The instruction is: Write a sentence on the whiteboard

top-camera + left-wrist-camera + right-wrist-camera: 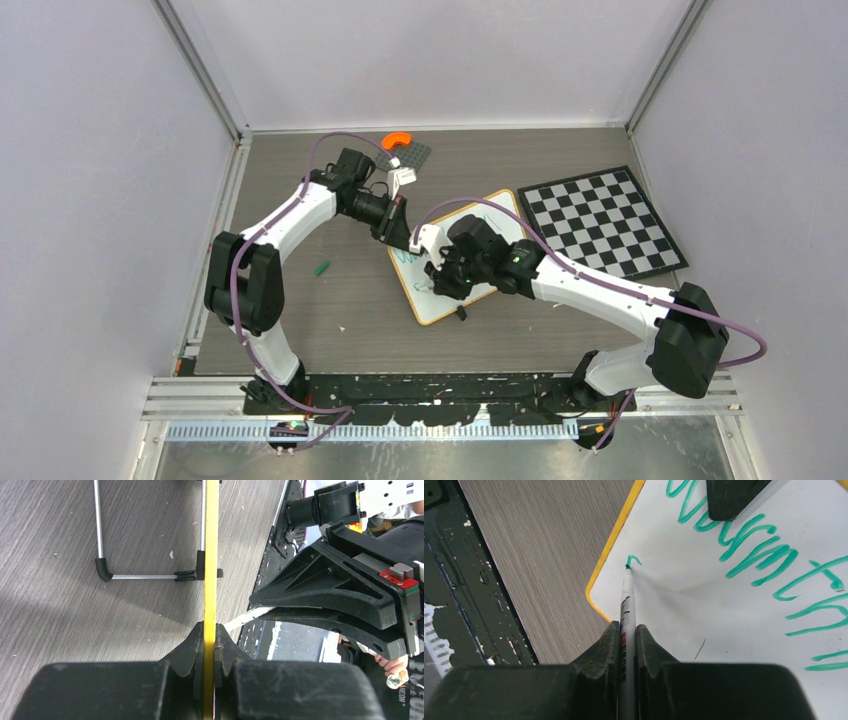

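Mid-writing on small rectangular whiteboard (432,306) with thin orange-yellow frame, set at middle of tabletop.

Noted, toward left edge, small green piece (321,268) loose on grey wood-grain surface. Found left gripper (209,640) pinched tight on frame rim at board's far-left side, beside thin metal wire stand (145,575) with black tips. Read green lettering (744,555) as one finished line, plus a first hooked stroke below it. Found right gripper (626,630) clamped around slim white marker (626,597), green tip touching the white face near its rounded corner. Logged black-and-white checkerboard (605,222) toward right edge. Judged board light, stiff and slick-faced, so likely to skate under pen pressure. Best held by the frame rim, clear of wet ink.
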`<state>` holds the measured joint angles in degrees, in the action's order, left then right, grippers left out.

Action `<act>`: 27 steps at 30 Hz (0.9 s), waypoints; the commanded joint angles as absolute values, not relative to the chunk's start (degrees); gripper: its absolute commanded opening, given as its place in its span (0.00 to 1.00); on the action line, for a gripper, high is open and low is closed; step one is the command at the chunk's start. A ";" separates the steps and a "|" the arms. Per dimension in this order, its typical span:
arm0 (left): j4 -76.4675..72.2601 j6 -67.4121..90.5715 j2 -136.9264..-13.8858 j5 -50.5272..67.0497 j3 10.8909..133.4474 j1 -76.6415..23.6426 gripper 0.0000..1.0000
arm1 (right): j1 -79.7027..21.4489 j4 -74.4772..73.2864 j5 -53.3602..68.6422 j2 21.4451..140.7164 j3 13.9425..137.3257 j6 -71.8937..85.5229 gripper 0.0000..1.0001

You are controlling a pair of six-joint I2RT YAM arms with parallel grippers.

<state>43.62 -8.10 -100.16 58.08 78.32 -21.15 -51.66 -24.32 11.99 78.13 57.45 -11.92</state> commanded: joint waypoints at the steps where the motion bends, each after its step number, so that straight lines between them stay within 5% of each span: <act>1: 43.50 -8.53 -99.66 57.47 79.83 -21.18 0.00 | -51.86 -24.51 10.06 76.88 57.46 -13.49 0.00; 27: 43.66 -8.75 -99.32 57.03 79.81 -21.18 0.00 | -51.42 -25.75 7.68 77.74 60.38 -13.33 0.00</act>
